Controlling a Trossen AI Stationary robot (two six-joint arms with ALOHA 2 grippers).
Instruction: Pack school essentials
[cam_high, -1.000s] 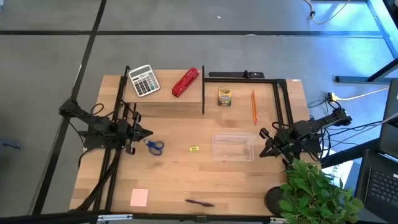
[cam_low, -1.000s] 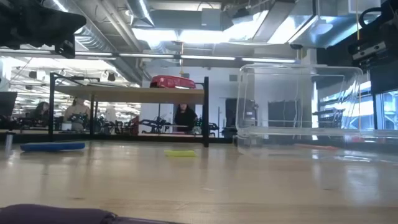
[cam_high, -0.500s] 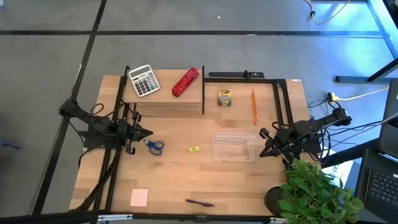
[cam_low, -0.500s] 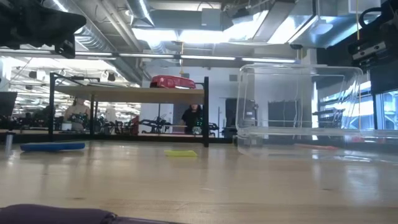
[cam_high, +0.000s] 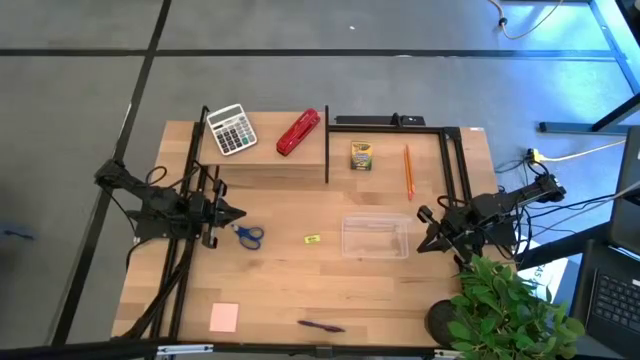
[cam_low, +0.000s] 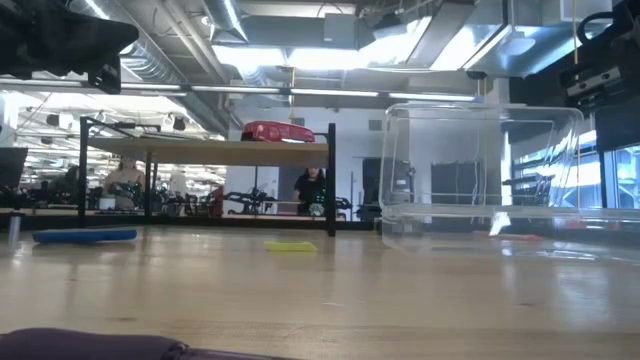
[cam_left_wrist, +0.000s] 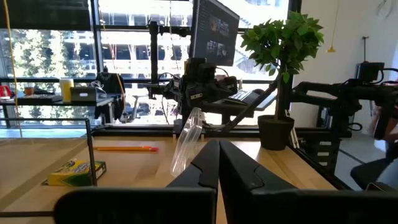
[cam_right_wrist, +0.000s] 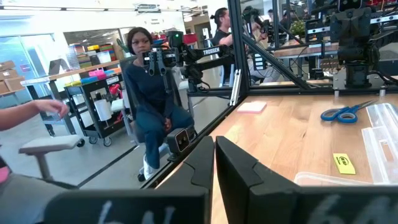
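Even, bright overhead light falls on the table (cam_high: 300, 290) with faint shadows. The low view is soft, ceiling lights glaring. Windows behind the plant (cam_left_wrist: 283, 37) blow out white.

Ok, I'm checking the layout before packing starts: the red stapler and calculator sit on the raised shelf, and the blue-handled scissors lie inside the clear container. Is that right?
Not quite. The red stapler and calculator are on the raised shelf, but the blue-handled scissors lie on the bare table, beside the left gripper and well apart from the clear container. The high view shows this.
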